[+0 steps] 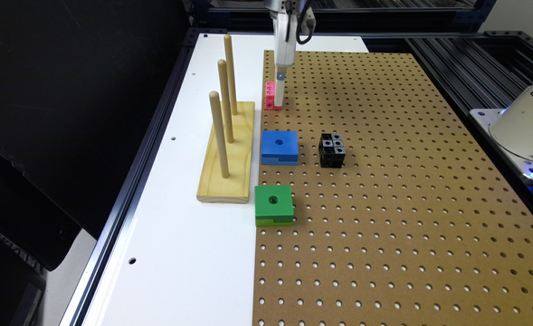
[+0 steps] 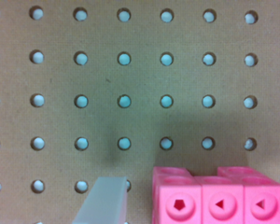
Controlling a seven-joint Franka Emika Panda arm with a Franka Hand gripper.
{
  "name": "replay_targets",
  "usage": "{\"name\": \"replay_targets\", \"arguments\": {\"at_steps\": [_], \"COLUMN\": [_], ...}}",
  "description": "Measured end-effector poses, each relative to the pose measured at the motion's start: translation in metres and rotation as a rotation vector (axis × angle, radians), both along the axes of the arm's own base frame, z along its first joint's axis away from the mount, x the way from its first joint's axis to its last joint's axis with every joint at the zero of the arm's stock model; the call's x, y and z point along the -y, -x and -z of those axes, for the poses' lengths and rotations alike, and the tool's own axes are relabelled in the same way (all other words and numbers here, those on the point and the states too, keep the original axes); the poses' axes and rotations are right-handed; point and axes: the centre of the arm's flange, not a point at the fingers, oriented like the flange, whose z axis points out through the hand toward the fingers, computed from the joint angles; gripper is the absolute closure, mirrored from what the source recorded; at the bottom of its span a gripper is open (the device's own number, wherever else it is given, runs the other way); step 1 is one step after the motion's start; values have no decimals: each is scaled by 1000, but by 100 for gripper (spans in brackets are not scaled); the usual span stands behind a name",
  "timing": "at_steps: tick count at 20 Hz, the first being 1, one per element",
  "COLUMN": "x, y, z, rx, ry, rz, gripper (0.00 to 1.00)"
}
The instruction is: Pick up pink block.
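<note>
The pink block (image 1: pixel 270 96) sits at the far end of the brown pegboard (image 1: pixel 383 181), close to its edge with the white table. In the wrist view the pink block (image 2: pixel 219 200) shows three dimpled cubes in a row. My gripper (image 1: pixel 278 102) hangs straight down, its tip at board level against the block's side on the exterior view's right. One pale finger (image 2: pixel 102 203) stands beside the block with a narrow gap of board between them. No second finger shows next to it, and nothing is held.
A blue block (image 1: pixel 279 147) and a black cube (image 1: pixel 332 150) lie nearer the camera, with a green block (image 1: pixel 273 205) nearer still. A wooden base with three upright pegs (image 1: pixel 226 149) stands on the white table (image 1: pixel 180 253) at the exterior view's left.
</note>
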Motion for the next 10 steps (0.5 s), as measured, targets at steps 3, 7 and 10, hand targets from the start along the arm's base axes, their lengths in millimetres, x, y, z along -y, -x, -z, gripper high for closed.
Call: {"name": "replay_targets", "arguments": {"at_steps": [3,7,10], "x": [-6,-10,-9], "y": [-7,-13,-14], "z": [1,15,15], "rx": [5,7,7], "ry": [-2,-5,-5], "rz": [-9,-14,-14], "gripper": [0,0,0]}}
